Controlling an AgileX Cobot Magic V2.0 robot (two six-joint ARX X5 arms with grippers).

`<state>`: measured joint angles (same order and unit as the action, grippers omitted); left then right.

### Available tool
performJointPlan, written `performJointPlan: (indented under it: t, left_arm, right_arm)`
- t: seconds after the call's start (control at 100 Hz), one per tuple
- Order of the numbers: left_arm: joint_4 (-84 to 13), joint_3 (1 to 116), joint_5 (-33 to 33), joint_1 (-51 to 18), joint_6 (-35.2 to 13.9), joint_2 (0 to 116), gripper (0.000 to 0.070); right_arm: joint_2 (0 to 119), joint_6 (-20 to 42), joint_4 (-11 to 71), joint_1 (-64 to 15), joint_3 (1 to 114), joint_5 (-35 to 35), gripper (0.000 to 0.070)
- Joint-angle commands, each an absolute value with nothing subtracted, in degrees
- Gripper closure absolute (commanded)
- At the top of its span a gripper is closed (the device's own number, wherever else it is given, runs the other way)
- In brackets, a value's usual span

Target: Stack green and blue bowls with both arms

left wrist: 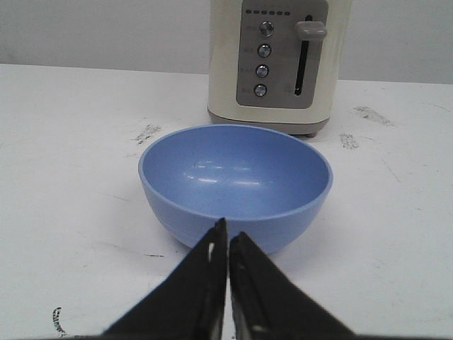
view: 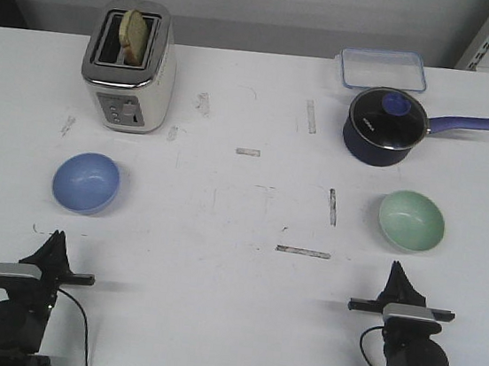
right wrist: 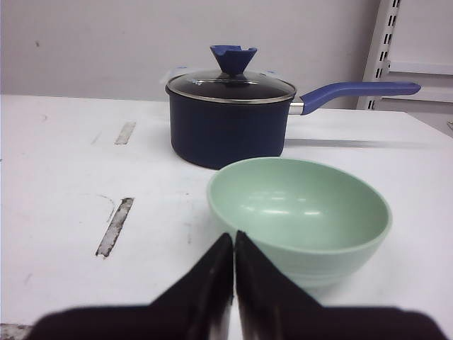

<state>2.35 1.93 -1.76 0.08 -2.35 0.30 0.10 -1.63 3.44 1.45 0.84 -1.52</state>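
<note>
At the near edge of the desk, the left gripper (view: 57, 236) and right gripper (view: 395, 268) both had their jaws pressed together, holding nothing. Just beyond them the blue bowl (view: 86, 182) sat toward the left edge and the green bowl (view: 411, 221) toward the right, well apart. Farther back stood a toaster (view: 130, 66) on the left and a saucepan (view: 387, 126) on the right.

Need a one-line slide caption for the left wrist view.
Shut left hand faces the empty blue bowl, with a cream toaster behind.
</note>
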Motion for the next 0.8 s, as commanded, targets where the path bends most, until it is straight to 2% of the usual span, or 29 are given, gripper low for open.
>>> performJointPlan:
  t: [0.0,0.49,0.61,0.79]
  left_arm:
    - [3.0,0.7,-1.9,0.0,-2.4,0.3,0.0698]
    - [3.1,0.7,-1.9,0.0,-2.4,0.3,0.0698]
    - [3.1,0.7,-1.9,0.0,-2.4,0.3,0.0698]
    - [3.1,0.7,-1.9,0.0,-2.4,0.3,0.0698]
  right_arm:
    - [0.1,-1.1,2.7,1.5,0.7,-1.5,0.07]
    - [0.1,-1.1,1.8,1.5,0.7,-1.5,0.07]
    - [0.1,-1.1,-2.2,1.5,0.7,-1.5,0.07]
    - [0.1,-1.8,-15.2,1.5,2.3,-3.4,0.07]
